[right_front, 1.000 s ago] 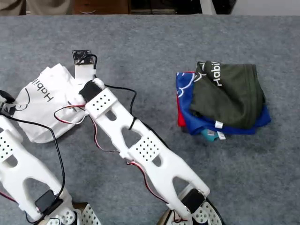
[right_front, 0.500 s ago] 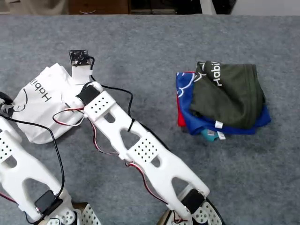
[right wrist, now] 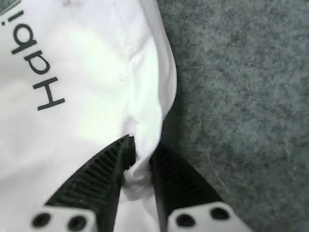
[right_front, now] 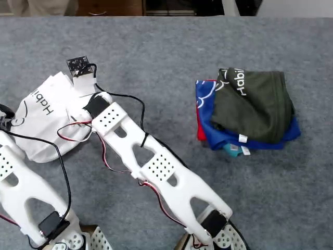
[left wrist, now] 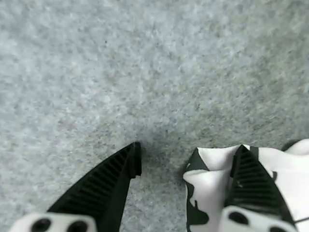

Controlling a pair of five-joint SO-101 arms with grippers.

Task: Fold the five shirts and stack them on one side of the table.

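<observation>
A white shirt (right_front: 41, 120) with black lettering lies bunched at the table's left side. My right gripper (right wrist: 137, 162) is shut on a fold at that shirt's (right wrist: 87, 72) edge, with cloth pinched between the fingers; in the high view the right gripper (right_front: 80, 107) sits at the shirt's right side. At the shirt's left edge is my left gripper (left wrist: 186, 159), open, one finger (left wrist: 251, 179) resting on white cloth (left wrist: 207, 198) and the other over bare carpet. A stack of folded shirts, with an olive one (right_front: 255, 104) on top of a blue one (right_front: 208, 114), lies on the right.
Grey carpet (right_front: 156, 52) covers the table. The right arm (right_front: 156, 161) stretches diagonally from the front centre to the white shirt. The left arm's base (right_front: 31, 198) is at the front left. Open carpet lies between the white shirt and the stack.
The right gripper has moved left, pushing the white shirt's edge with it. The shirt has bunched further left. The stack has not moved.
</observation>
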